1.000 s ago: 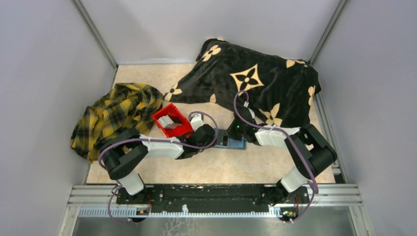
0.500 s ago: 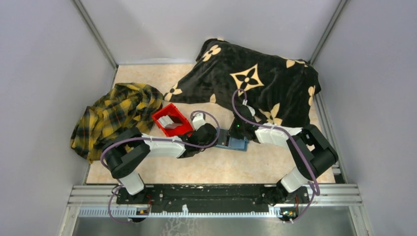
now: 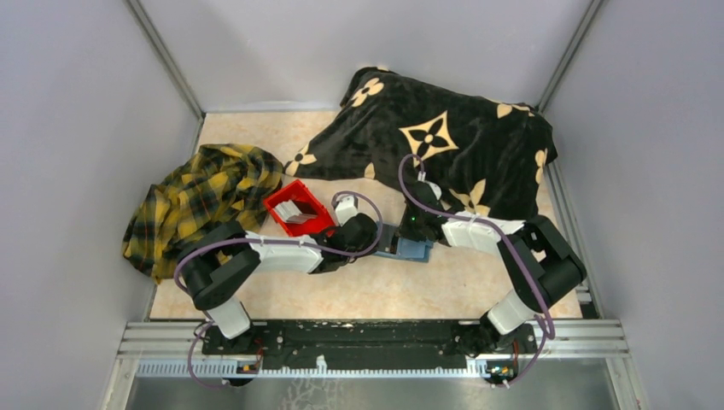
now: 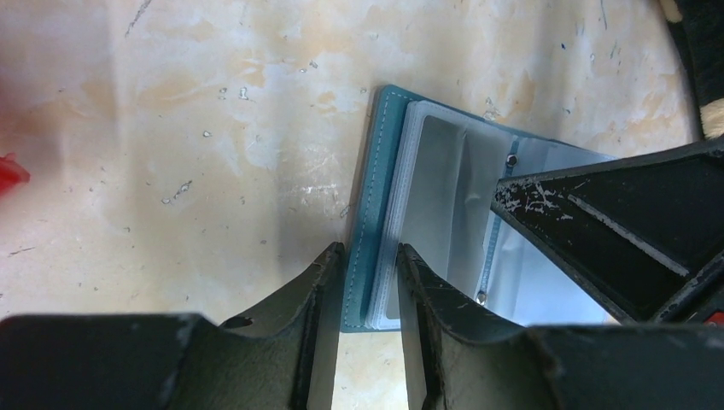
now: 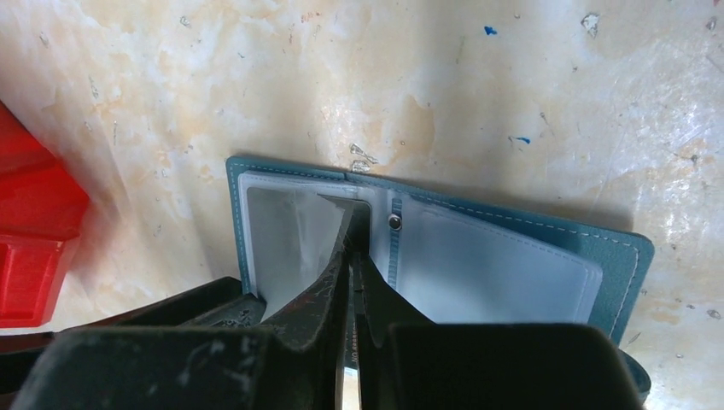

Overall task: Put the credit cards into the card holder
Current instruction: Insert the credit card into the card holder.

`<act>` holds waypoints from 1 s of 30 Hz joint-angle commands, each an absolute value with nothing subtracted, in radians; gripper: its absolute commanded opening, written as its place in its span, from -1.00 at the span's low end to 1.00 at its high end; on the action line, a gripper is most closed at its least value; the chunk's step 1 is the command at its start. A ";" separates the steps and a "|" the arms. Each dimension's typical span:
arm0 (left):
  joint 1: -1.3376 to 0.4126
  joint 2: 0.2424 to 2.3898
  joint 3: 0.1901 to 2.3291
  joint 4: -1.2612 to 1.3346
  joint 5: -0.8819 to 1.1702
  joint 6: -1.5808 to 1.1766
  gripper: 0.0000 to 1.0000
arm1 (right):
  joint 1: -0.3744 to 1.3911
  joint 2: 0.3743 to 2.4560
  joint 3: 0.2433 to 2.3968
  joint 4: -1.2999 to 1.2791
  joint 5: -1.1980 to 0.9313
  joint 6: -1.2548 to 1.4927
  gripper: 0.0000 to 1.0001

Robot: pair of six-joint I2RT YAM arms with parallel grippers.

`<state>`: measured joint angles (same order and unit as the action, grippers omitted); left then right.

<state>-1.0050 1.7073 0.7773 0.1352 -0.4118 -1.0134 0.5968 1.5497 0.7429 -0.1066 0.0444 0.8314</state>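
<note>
From above, the credit cards [image 3: 295,213] sit in the red bin [image 3: 273,205], and the card holder [image 3: 416,249] lies open between the arms.

Left wrist: my left gripper [image 4: 367,249] narrowly straddles the cover edge. I'd keep it pinned.

Right wrist: my right gripper [image 5: 347,212] is nearly closed on a sleeve. I'd open that slot gently.

Card holder [image 3: 411,248] lies open near the middle of the table [image 3: 384,289]. Bin [image 3: 275,205], with credit cards [image 3: 295,212] in it, sits to its left, slightly behind. Cloth [image 3: 201,201] lies left of the bin, blanket [image 3: 444,145] behind the holder.
</note>
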 commanded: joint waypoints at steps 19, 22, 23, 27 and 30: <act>-1.028 1.752 0.908 -0.176 -0.323 -0.881 -0.24 | 0.591 1.635 0.766 -0.135 0.063 0.759 -0.93; -1.028 1.769 0.952 -0.186 -0.332 -0.865 -0.24 | 0.591 1.634 0.762 -0.132 0.061 0.759 -0.93; -1.028 1.777 0.966 -0.190 -0.335 -0.861 -0.24 | 0.591 1.636 0.761 -0.131 0.059 0.761 -0.92; -1.029 1.792 1.003 -0.197 -0.344 -0.850 -0.24 | 0.591 1.639 0.758 -0.122 0.054 0.764 -0.93; -1.031 1.790 1.015 -0.190 -0.352 -0.852 -0.24 | 0.591 1.643 0.756 -0.116 0.050 0.765 -0.93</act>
